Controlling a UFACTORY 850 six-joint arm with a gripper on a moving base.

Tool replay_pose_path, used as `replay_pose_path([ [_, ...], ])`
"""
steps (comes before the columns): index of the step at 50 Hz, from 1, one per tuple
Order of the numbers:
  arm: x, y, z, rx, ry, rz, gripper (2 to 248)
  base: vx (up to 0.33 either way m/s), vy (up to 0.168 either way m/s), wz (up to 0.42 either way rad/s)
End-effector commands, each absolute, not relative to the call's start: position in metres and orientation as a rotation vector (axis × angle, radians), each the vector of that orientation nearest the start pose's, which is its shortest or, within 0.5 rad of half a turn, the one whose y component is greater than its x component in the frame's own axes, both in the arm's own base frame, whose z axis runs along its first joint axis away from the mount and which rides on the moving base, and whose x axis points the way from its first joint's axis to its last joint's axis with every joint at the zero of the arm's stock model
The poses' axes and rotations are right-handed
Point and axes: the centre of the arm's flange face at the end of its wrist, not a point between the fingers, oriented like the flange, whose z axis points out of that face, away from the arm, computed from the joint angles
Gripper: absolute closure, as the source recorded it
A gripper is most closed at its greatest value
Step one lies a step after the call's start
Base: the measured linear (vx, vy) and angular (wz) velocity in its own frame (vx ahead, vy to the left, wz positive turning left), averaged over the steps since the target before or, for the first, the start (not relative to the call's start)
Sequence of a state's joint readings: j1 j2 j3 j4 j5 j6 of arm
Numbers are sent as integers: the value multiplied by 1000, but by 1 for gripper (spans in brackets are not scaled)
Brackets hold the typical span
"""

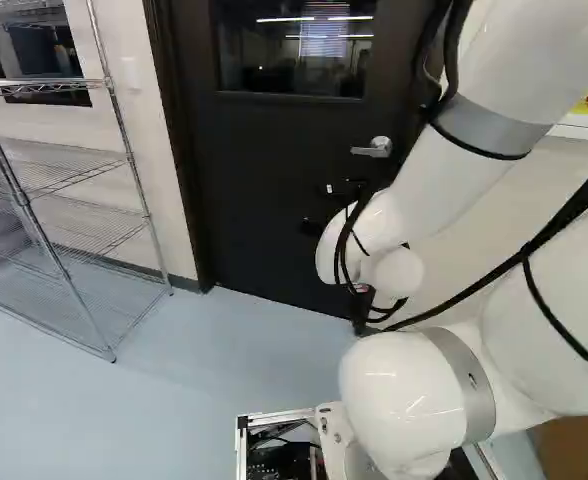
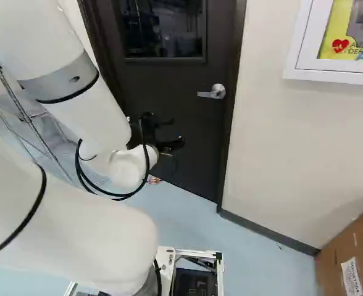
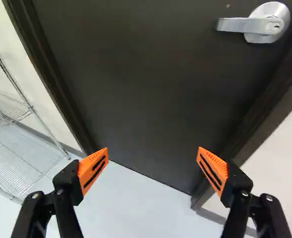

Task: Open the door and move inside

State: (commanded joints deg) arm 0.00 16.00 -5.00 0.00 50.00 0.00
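A closed dark door (image 2: 187, 163) in a dark frame stands ahead of the white robot arm (image 2: 89, 117). Its silver lever handle (image 2: 212, 92) sits near the door's right edge in the right base view, the lever pointing left, toward the middle of the door. The black gripper (image 2: 176, 132) is in front of the door, lower than the handle and apart from it. In the wrist view its jaws are spread wide with nothing gripped; the handle lies ahead, well beyond the fingertips.

Only the wrist view brings out the keyhole (image 3: 273, 27) in the round base of the handle, and the orange pads (image 3: 93, 169) plainly. Only the two base views take in the door's window (image 1: 294, 60), with light reflections across it in the left one. The left base view alone shows a dark-framed wall window (image 1: 39, 60) behind the wire shelving rack (image 1: 69, 270). The right base view alone shows white labels (image 2: 351, 276) on the cardboard box (image 2: 331, 268), and most of the white-framed wall case (image 2: 317, 73) with its red heart on yellow.

Counted: one door, one handle, one door window, one wall window, one rack, one wall case, one box, two labels, and one gripper with two orange pads.
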Motion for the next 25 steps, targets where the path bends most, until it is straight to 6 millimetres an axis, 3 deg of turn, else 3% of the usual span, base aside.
replay_pose_path([
  [8, 270, 0, 366, -2558, 0, -1824, 3, 199, 155, -113],
  [25, 270, 0, 366, -2558, 0, -1824, 3, 176, 109, -363],
])
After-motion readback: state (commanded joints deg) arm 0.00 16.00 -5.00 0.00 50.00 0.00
